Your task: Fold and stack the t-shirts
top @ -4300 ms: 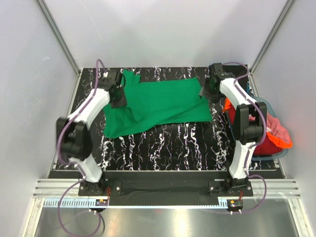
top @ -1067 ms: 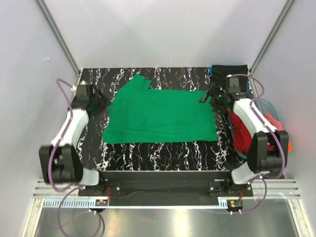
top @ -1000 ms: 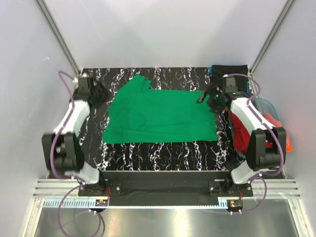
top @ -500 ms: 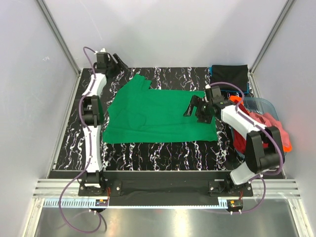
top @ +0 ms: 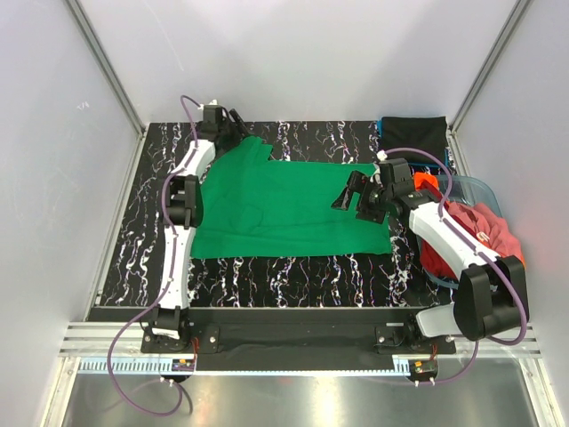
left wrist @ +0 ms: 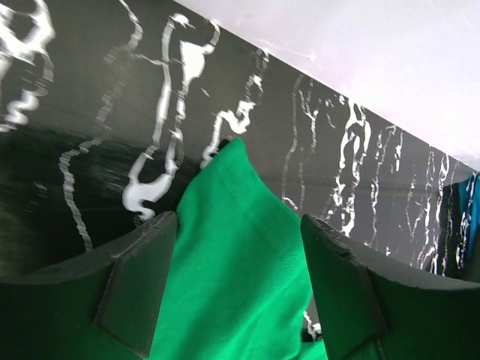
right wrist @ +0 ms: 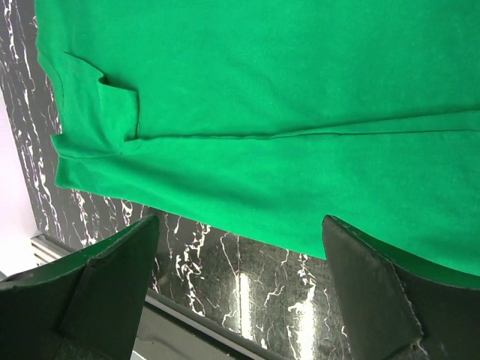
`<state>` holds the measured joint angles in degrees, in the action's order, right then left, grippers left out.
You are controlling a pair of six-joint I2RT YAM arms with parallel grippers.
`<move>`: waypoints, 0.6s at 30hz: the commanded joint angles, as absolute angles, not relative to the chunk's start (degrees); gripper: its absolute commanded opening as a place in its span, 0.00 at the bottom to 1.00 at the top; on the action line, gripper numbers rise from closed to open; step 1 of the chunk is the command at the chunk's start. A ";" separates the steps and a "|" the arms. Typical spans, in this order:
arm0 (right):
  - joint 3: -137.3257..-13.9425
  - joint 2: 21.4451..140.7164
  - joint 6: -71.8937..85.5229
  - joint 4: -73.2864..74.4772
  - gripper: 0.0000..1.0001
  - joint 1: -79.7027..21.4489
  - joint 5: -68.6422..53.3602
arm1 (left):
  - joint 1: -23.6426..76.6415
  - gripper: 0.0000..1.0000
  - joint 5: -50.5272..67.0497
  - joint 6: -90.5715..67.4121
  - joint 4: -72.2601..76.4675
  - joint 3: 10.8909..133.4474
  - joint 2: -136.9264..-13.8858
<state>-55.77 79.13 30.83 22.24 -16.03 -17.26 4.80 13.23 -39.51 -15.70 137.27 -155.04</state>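
Two arms work over one table [top: 267,267], black with white veining. One green shirt [top: 284,205] lies spread flat across the middle of it, long side running left to right, with a sleeve [left wrist: 232,195] pointing toward the far left corner. One black shirt [top: 413,133] sits folded at the far right corner, well apart from the green one. One clear tub [top: 480,189] stands at the right edge, heaped with red cloth [top: 444,253] and orange cloth [top: 516,260]; how many shirts make up that heap cannot be told. The left arm [top: 182,200] stretches straight out along the green shirt's left edge and covers part of that edge from above. The left gripper [left wrist: 236,292] is at the far sleeve with its two fingers [left wrist: 135,277] spread apart; the sleeve tip lies flat on the table between them and nothing is pinched. Whether the fingers touch the cloth cannot be told. The right arm [top: 444,231] reaches from its base across the tub, hiding part of the heap. The right gripper [right wrist: 240,289] hangs over the right part of the green shirt, fingers [right wrist: 367,300] wide apart and empty. From the right wrist, the cloth below shows one long crease running across it and a small turned-over flap near one edge, with bare table beside the shirt's edge.
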 commanded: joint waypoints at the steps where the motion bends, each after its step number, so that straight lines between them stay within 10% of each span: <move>1: -55.81 76.91 30.41 21.53 0.96 -16.08 -18.19 | 5.62 0.70 11.60 -41.04 -16.08 138.60 -156.18; 18: -57.30 79.89 28.57 22.41 0.98 -16.08 -15.65 | 4.04 0.00 14.59 -46.23 -16.44 141.42 -159.70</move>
<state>-55.64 79.29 29.89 22.57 -16.03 -16.97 4.47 12.88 -45.45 -17.02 139.15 -157.75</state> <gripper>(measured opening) 0.975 0.027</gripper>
